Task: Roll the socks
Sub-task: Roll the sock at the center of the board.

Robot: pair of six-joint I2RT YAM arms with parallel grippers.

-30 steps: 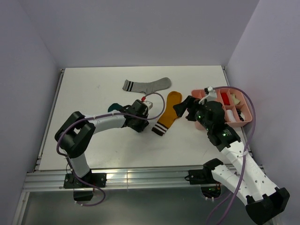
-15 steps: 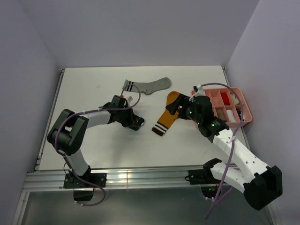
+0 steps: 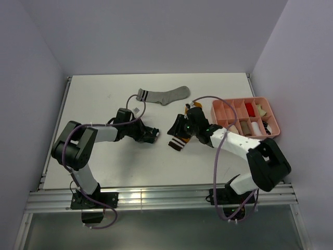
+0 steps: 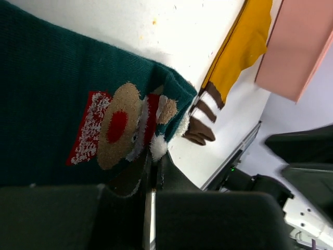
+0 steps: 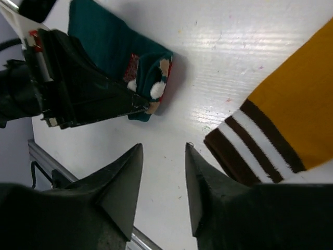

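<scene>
At centre-left of the top view, your left gripper (image 3: 150, 134) was pinched shut on the folded edge of the dark teal cartoon-print fabric sock (image 5: 104, 36). Your right gripper (image 5: 163, 148) hung narrowly parted, holding nothing (only bare table (image 5: 234, 41) between its fingers). The mustard-orange sock with brown-white striped cuff (image 5: 291, 114) lay just right of it in the wrist view, long axis running upper right; that arm was nearer.

table (image 3: 93, 104): white | tray (image 3: 225, 109): pink, divided, far right | red bundle (image 3: 250, 108): inside tray
</scene>
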